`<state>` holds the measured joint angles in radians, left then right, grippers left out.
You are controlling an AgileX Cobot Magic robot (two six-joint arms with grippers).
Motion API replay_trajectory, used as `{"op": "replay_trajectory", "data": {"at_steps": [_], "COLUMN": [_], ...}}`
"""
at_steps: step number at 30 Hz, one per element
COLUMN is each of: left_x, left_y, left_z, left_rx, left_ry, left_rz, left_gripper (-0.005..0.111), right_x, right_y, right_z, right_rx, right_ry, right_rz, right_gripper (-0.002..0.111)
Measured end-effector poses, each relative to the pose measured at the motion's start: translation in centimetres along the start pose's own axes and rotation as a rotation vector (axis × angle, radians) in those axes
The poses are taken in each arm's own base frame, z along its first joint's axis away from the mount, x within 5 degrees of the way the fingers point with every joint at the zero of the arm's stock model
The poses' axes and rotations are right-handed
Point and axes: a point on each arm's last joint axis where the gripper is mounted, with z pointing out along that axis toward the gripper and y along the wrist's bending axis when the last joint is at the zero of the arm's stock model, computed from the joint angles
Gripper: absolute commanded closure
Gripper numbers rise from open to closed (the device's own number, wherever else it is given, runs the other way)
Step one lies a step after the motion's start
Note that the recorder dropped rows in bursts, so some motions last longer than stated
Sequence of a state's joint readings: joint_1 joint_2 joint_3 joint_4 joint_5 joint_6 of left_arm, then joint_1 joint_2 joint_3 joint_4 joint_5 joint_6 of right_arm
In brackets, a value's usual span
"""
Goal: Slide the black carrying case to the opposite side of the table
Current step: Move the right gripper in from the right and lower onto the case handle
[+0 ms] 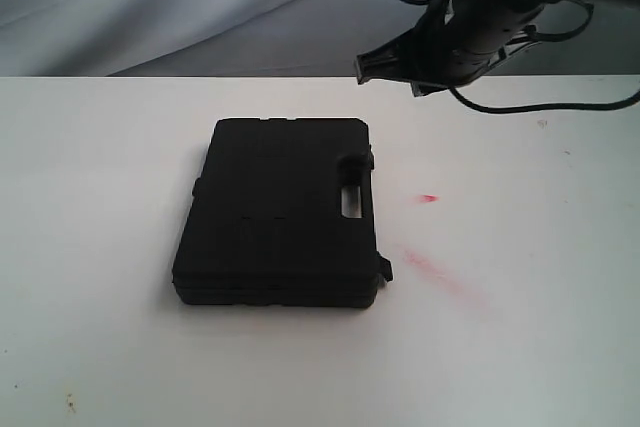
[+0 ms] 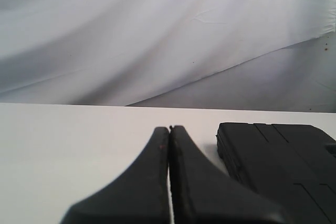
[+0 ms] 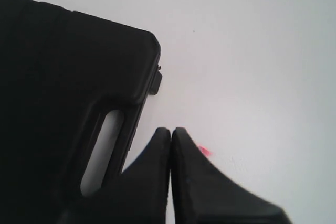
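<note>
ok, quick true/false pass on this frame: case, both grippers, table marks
1. The black carrying case lies flat and closed on the table. True.
2. The right gripper is open around the case's handle. False: its jaws are pressed together and hold nothing.
3. The left gripper is shut. True.
4. The red smears lie on the handle side of the case. True.
5. Both arms show in the exterior view. False: only the right arm shows there, at the far edge of the table.
</note>
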<state>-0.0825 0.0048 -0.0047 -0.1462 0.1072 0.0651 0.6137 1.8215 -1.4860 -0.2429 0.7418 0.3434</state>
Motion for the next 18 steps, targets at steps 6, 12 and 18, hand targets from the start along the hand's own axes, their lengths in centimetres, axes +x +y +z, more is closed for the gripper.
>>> {"op": "replay_trajectory", "data": {"at_steps": [6,12,18], "left_x": [0.0,0.0,0.0], "left_y": [0.0,0.0,0.0], "left_z": [0.0,0.0,0.0], "left_rx": [0.000,0.000,0.000], "left_ry": [0.000,0.000,0.000], "left_rz": [0.000,0.002,0.004], "left_gripper": [0.107,0.107,0.107], "right_x": [-0.4,-0.5,-1.0], "right_y": [0.7,1.2,1.8], "right_z": [2.2,4.9,6.7], "right_rx": [-0.009,0.007,0.001], "right_ry": [0.056,0.171,0.228], "right_rz": [0.025,0.056,0.100], "right_gripper": [0.108,0.108,0.108]}}
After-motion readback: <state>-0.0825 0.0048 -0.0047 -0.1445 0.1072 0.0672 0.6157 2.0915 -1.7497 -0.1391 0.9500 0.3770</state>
